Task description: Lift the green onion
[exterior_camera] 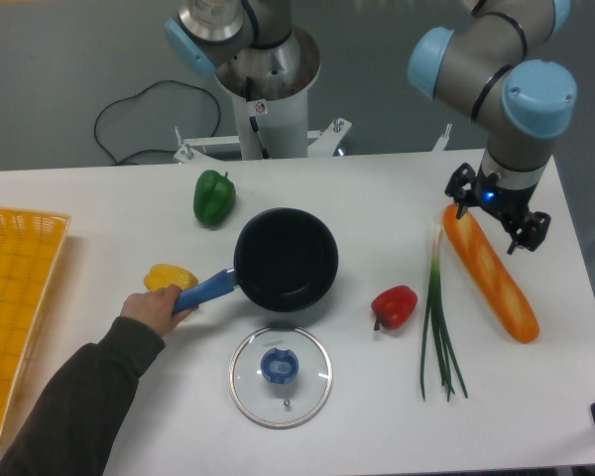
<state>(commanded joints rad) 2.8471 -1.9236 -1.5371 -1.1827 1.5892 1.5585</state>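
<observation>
The green onion (433, 322) lies on the white table (377, 198) at the right, running near to far, with its pale white end toward the back and its dark green stalks fanning toward the front edge. My gripper (496, 211) hangs above the far end of the baguette (491, 273), just right of the onion's white end. It looks open and empty, with a black fingertip (459, 190) showing on either side of the wrist. It is apart from the onion.
A red pepper (394, 305) lies just left of the onion. A black pan (286, 260) sits mid-table, and a person's hand (151, 309) holds its blue handle. There is also a glass lid (280, 375), a green bell pepper (213, 196), a yellow pepper (169, 277) and a yellow basket (15, 297) at the left.
</observation>
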